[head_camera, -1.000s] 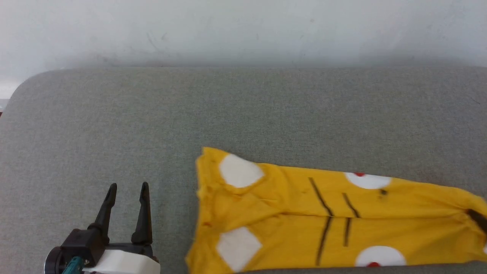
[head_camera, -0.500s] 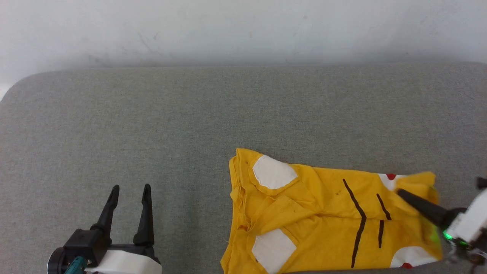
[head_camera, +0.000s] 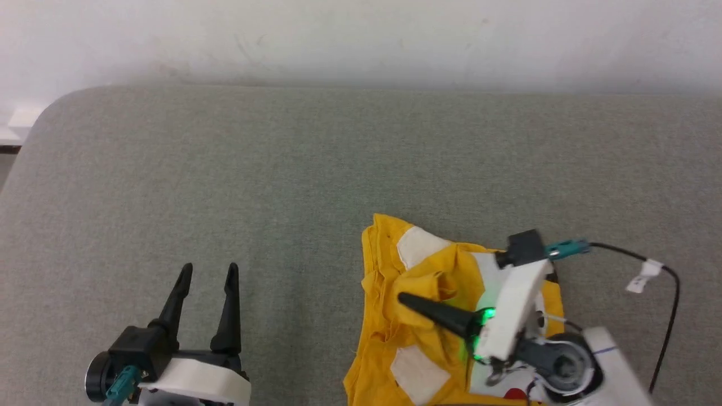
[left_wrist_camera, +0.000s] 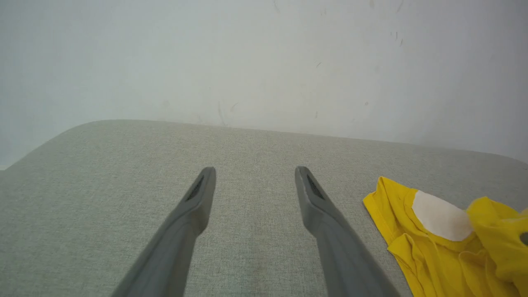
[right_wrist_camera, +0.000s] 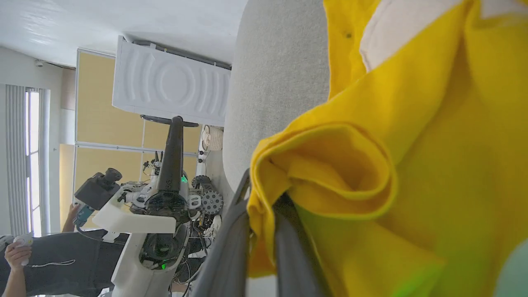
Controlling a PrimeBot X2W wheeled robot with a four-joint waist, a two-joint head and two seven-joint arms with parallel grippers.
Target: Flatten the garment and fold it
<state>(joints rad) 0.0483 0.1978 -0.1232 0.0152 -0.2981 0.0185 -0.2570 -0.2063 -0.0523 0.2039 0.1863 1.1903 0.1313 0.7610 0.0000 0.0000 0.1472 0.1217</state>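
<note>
The garment (head_camera: 395, 332), a bright yellow T-shirt with white patches, lies bunched at the lower right of the grey cushion (head_camera: 282, 169). My right gripper (head_camera: 407, 299) is shut on a fold of its yellow cloth and holds that fold over the shirt's left part; the fingers (right_wrist_camera: 231, 247) pinch the cloth (right_wrist_camera: 330, 165) close up. My left gripper (head_camera: 206, 273) stands open at the lower left, apart from the garment, nothing between its fingers (left_wrist_camera: 194, 206). The shirt's edge (left_wrist_camera: 429, 235) lies to their right.
A pale wall (head_camera: 361, 39) runs behind the cushion. A black cable (head_camera: 665, 316) with a white tag trails from my right wrist. In the right wrist view a person's hand (right_wrist_camera: 16, 251) holds a controller beyond the cushion's edge, beside my left arm (right_wrist_camera: 165, 194).
My right gripper has carried the shirt's right end leftward over the rest, folding the garment shorter. The head view has shifted. The left gripper stays open in place.
</note>
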